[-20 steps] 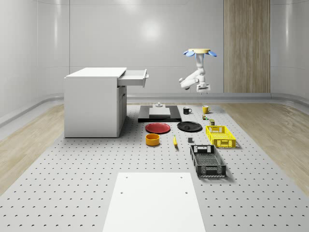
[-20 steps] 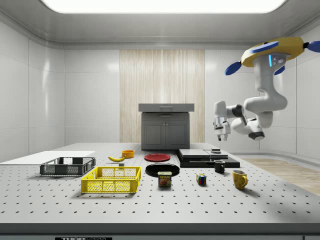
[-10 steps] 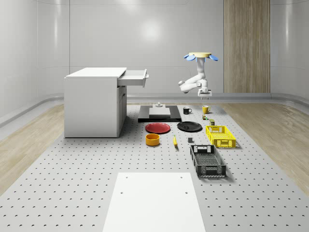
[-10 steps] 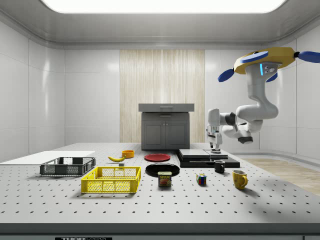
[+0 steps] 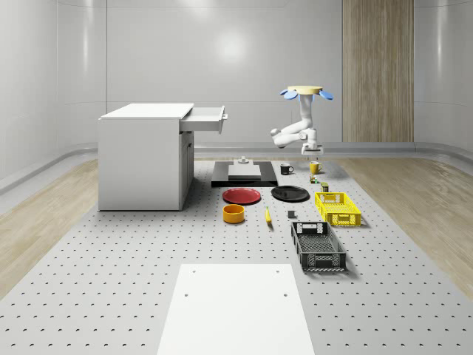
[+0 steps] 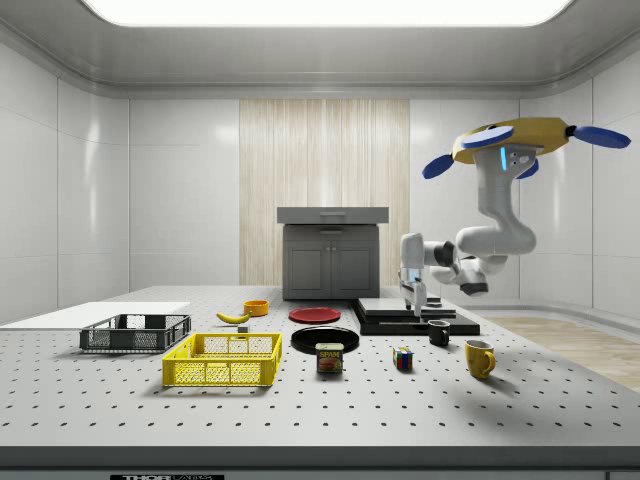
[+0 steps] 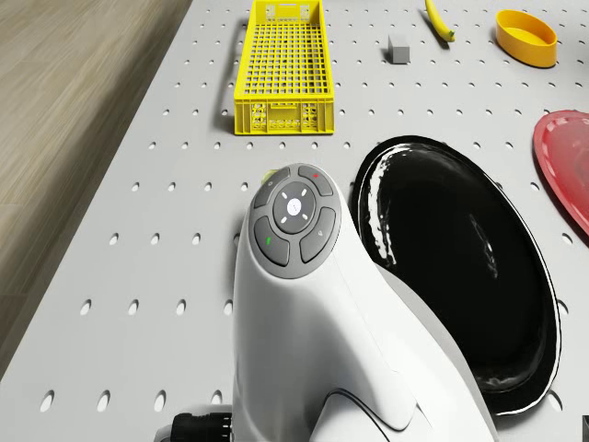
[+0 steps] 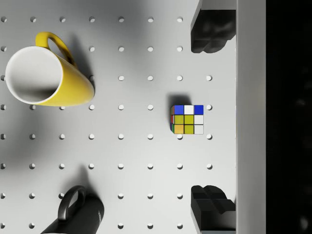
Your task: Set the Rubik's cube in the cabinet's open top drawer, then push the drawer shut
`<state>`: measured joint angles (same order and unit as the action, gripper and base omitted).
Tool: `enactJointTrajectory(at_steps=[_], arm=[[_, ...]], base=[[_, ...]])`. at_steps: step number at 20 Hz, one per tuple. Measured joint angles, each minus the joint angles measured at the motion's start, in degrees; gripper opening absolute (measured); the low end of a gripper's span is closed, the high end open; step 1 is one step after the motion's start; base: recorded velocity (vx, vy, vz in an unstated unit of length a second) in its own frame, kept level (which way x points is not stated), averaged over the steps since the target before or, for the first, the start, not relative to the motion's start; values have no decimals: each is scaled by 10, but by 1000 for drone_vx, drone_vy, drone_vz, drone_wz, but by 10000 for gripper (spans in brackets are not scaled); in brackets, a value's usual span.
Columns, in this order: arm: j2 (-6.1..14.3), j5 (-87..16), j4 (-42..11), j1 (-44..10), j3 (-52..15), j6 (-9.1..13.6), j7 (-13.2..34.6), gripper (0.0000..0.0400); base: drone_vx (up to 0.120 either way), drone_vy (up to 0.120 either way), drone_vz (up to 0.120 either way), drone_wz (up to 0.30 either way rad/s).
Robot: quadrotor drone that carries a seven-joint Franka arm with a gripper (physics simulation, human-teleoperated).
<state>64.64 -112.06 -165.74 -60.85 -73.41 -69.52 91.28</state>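
Whole-scene view, from the left: cabinet (image 5: pixel 144 159) at about nine o'clock from the robot, with its top drawer (image 5: pixel 205 118) pulled out toward three o'clock and not yet loaded.

Further right: drone (image 5: pixel 307 92) hovering above the table (image 5: pixel 111 281), over the mugs at its far right. Lower than a second ago, and shifted toward the side view's left. Arm folded under it, with gripper (image 5: pixel 310 151) pointing straight down, dropped from well above the table to a much lower hover since then.

Just below that, at roughly six o'clock from the gripper: Rubik's cube (image 5: pixel 313 178), resting on the table, untouched. Yellow mug (image 5: pixel 315 167) near it at twelve o'clock, black mug (image 5: pixel 287 169) at about ten.

Wrist view: gripper (image 8: pixel 209 118) spread wide, holding nothing. Rubik's cube (image 8: pixel 187 119) on the perforated table beneath, level with the gap between the fingers (image 8: pixel 209 34) and slightly toward nine o'clock of its centre. Yellow mug (image 8: pixel 46 78) at ten o'clock from the cube, black mug (image 8: pixel 78 214) at about seven, both well apart from it.

Judged from this: approach nearly lined up, with a small sideways correction and more descent needed before closing. Carry to the drawer and the push shut both still ahead.
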Motion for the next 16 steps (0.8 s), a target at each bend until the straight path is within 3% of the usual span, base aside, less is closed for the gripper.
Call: enactJointTrajectory(at_steps=[7,16], arm=[[21,11,1,-8,-7,-18,7,400],[45,24,3,-16,-15,-41,15,400]], base=[[97,0,-120,0],[4,0,-120,0]])
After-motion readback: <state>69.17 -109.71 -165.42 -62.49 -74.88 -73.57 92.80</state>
